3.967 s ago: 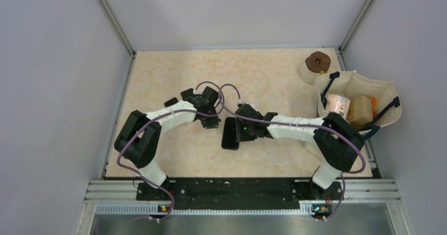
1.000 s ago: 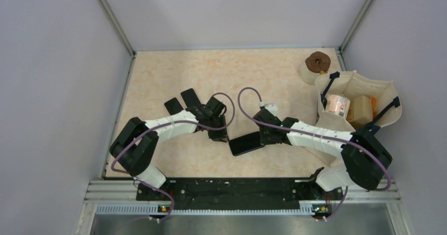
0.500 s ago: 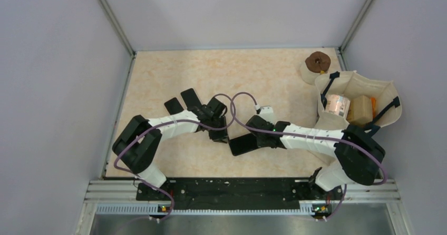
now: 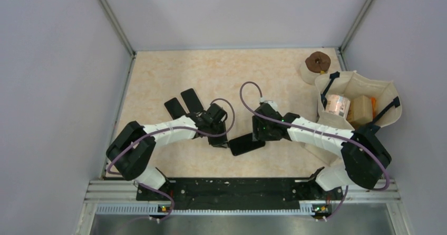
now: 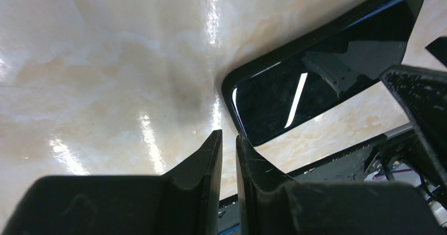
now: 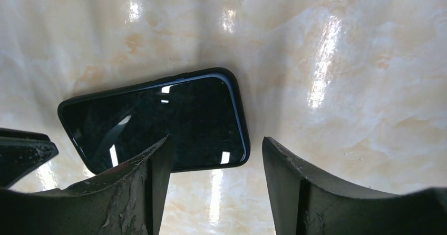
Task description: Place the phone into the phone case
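Farthest left, a dark flat slab (image 4: 174, 107) and a second slab (image 4: 190, 99) lie side by side on your desk (image 4: 158, 77); what they are cannot be told. Just right of them and nearer to you, your left fingers (image 4: 219, 138) sit low over the desk. They are pressed almost together, with only a thin slit between them and nothing in it, and their tips are just beside the phone's left end. The phone (image 4: 246, 144) lies flat on the desk, glass up, near the middle and toward the near edge, with a black rim around it. Your right fingers (image 4: 262, 135) are spread wide over its right end; whether they touch it cannot be told. Far right stand a cloth bag (image 4: 387, 95) and a brown-topped roll (image 4: 318, 62).
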Available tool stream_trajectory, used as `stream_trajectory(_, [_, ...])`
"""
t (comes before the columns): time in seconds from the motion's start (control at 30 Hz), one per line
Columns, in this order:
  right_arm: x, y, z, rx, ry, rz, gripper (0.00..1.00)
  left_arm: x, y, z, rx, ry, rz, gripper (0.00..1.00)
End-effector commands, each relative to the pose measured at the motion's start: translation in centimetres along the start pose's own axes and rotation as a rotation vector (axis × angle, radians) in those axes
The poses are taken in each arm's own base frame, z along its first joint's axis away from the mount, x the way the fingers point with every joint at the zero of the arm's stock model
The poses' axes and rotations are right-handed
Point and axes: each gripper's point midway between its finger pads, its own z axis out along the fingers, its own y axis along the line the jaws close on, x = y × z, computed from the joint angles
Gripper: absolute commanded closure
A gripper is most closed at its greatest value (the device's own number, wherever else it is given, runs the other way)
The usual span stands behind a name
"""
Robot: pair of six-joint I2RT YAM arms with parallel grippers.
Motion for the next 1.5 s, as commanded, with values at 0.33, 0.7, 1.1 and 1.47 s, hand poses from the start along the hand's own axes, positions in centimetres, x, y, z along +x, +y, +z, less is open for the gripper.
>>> stream_trajectory(0.33, [0.5,1.1,0.7,-0.157,0.016,0.042,0.4,-0.4,-0.3,-0.2,-0.011,-0.067,-0.024,0.78])
stream_trajectory(0.7, [2.5,4.5,-0.1,-0.214,-0.003,0.029,0.39,-2.4,-0.2,1.5,-0.055,-0.063,-0.024,0.78])
stream_trajectory(1.1, [6.4,13.7,-1.3,-0.369,0.055,-0.054,0.39,-8.9,-3.9,2.9,-0.006,-0.067,0.001,0.78])
stream_trajectory(1.47, [3.3,8.2,-2.9,-0.282,-0.03,0.012,0.27,-11.1,-4.2,0.3,-0.031,-0.119,0.025,0.74])
